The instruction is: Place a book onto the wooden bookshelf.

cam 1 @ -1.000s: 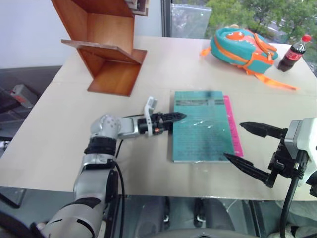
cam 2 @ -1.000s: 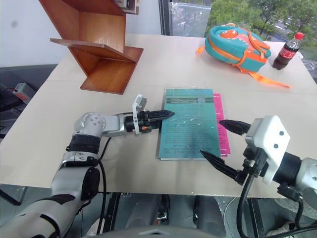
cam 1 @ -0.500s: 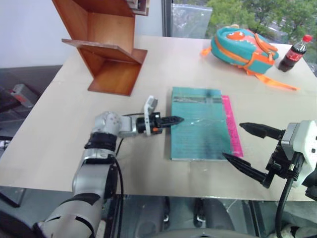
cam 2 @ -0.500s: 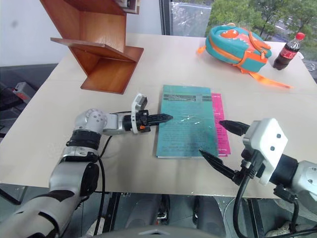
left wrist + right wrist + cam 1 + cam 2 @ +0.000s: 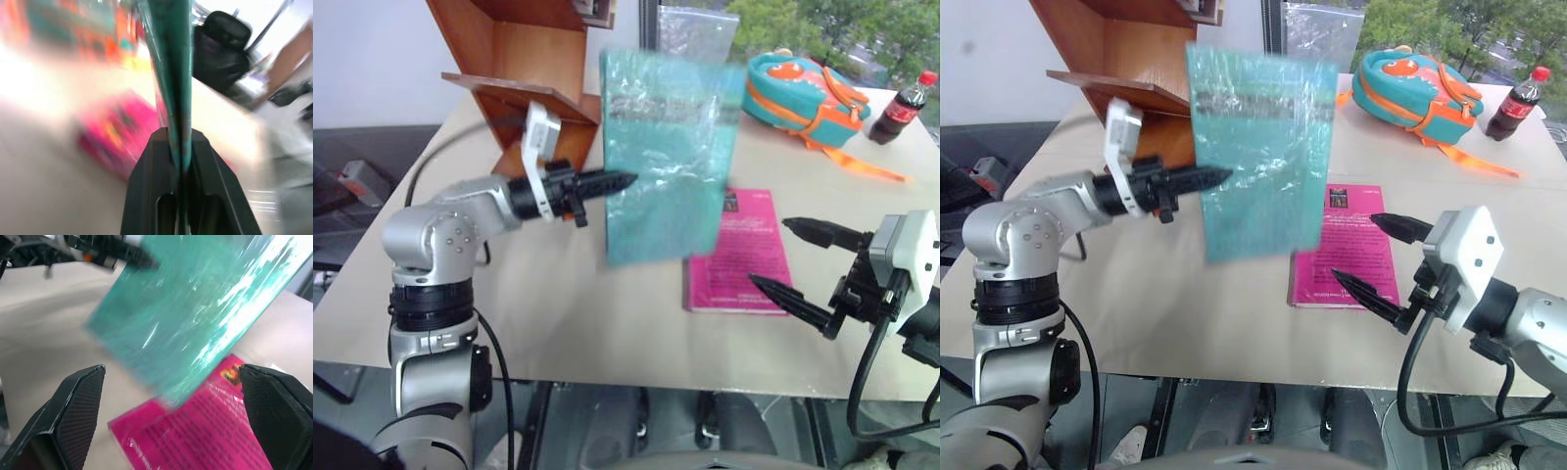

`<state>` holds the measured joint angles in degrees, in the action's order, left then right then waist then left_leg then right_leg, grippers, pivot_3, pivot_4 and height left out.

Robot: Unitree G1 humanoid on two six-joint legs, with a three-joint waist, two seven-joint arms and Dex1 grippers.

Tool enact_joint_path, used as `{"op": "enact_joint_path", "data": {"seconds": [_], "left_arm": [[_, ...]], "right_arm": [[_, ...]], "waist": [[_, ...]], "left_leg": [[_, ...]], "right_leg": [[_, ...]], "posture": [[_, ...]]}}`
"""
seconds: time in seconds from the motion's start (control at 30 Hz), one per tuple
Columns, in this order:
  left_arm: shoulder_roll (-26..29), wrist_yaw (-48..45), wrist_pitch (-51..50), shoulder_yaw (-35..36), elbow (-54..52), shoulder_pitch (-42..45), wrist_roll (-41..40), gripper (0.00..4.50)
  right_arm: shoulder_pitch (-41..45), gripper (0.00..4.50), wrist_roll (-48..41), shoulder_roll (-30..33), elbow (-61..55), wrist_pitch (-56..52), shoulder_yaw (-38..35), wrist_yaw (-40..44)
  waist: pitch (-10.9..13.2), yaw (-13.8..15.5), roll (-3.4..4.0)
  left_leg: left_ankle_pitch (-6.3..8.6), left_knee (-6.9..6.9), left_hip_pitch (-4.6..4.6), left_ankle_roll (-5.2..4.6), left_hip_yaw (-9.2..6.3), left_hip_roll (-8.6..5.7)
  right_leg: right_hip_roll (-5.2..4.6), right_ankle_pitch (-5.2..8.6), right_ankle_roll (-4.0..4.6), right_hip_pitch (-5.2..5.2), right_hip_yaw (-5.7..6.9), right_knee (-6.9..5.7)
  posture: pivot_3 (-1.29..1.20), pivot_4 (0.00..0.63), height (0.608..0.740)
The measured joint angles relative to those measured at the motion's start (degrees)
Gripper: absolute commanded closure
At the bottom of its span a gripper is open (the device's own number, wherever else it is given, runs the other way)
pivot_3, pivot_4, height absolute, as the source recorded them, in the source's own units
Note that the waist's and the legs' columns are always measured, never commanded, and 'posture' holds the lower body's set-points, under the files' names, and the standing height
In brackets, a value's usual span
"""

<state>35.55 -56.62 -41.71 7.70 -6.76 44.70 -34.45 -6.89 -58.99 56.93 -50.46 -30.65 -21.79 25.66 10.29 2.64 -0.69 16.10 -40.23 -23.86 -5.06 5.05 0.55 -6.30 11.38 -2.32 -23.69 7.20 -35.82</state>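
Observation:
The teal-green book [image 5: 664,157] hangs upright in the air above the table, its glossy cover facing me. My left gripper [image 5: 625,180] is shut on the book's left edge; in the left wrist view the book [image 5: 172,73] runs edge-on between the two black fingers [image 5: 149,196]. The wooden bookshelf [image 5: 524,73] stands at the table's back left, just behind the raised book. My right gripper [image 5: 781,255] is open and empty, hovering over the table's front right beside a pink book.
A magenta-pink book [image 5: 740,251] lies flat on the table [image 5: 558,304] between the grippers. At the back right lie a teal and orange backpack [image 5: 801,90] and a cola bottle [image 5: 901,108]. A window runs behind the table.
My left gripper has closed on the teal book's edge and lifted it off the table to upright, uncovering the pink book. The right gripper has edged forward, still open.

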Motion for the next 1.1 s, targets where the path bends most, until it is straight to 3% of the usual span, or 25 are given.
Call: {"op": "enact_joint_path", "data": {"seconds": [0.17, 0.37, 0.63, 0.87, 1.07, 1.1], "left_arm": [[4.4, -3.4, 35.9, -4.5, 9.5, 14.2, 17.8, 4.47], [11.9, -6.2, 58.9, -11.8, 28.2, 25.0, 32.9, 4.47], [20.8, -7.1, 66.1, -22.6, 52.0, 38.6, 53.6, 4.47], [20.2, -10.2, 64.9, -28.9, 62.5, 47.0, 62.1, 4.47], [17.9, -1.0, 69.9, -33.5, 72.6, 50.1, 68.9, 4.47], [17.9, 0.3, 70.9, -34.1, 73.7, 50.4, 69.6, 4.08]], "right_arm": [[4.8, 0.00, 3.9, -2.4, 4.3, 0.1, 3.2, 2.3], [9.3, 0.00, 6.4, -5.1, 5.7, 0.1, 5.6, 3.1], [16.7, 0.00, 11.1, -7.9, 9.3, 0.5, 7.8, 4.1], [25.7, 0.00, 16.0, -8.8, 14.3, 1.0, 11.1, 5.5], [33.0, 0.00, 20.3, -12.3, 18.1, 2.4, 15.1, 7.5], [33.4, 0.00, 20.7, -12.9, 18.3, 2.8, 15.5, 7.7]], "waist": [[0.0, -0.3, 0.04], [0.0, -0.5, 0.03], [0.1, -0.4, -0.06], [0.1, -0.7, -0.21], [0.1, -1.9, -0.20], [0.1, -1.9, -0.20]], "left_leg": [[-0.14, 0.02, 0.06, -0.26, 0.20, 0.01], [-0.14, 0.06, 0.02, -0.29, 0.36, 0.05], [-0.03, 0.05, -0.09, -0.47, 0.50, 0.05], [-0.02, -0.17, -0.91, -0.52, 0.56, 0.03], [-0.03, -0.12, -0.83, -0.52, 0.62, 0.05], [-0.03, -0.14, -0.79, -0.52, 0.65, 0.05]], "right_leg": [[0.20, -0.05, -0.08, -0.06, -0.04, -0.01], [0.34, 0.02, -0.20, -0.17, -0.05, -0.02], [0.29, 0.16, -0.45, -0.34, -0.18, -0.04], [0.27, 0.02, -0.29, -1.10, -0.19, -0.19], [0.27, 0.13, -0.46, -1.11, -0.21, -0.30], [0.25, 0.14, -0.47, -1.11, -0.24, -0.38]], "posture": [[0.00, 0.150, 0.740], [0.00, 0.150, 0.740], [0.00, 0.150, 0.740], [0.00, 0.150, 0.740], [0.00, 0.150, 0.740], [0.00, 0.150, 0.740]]}}
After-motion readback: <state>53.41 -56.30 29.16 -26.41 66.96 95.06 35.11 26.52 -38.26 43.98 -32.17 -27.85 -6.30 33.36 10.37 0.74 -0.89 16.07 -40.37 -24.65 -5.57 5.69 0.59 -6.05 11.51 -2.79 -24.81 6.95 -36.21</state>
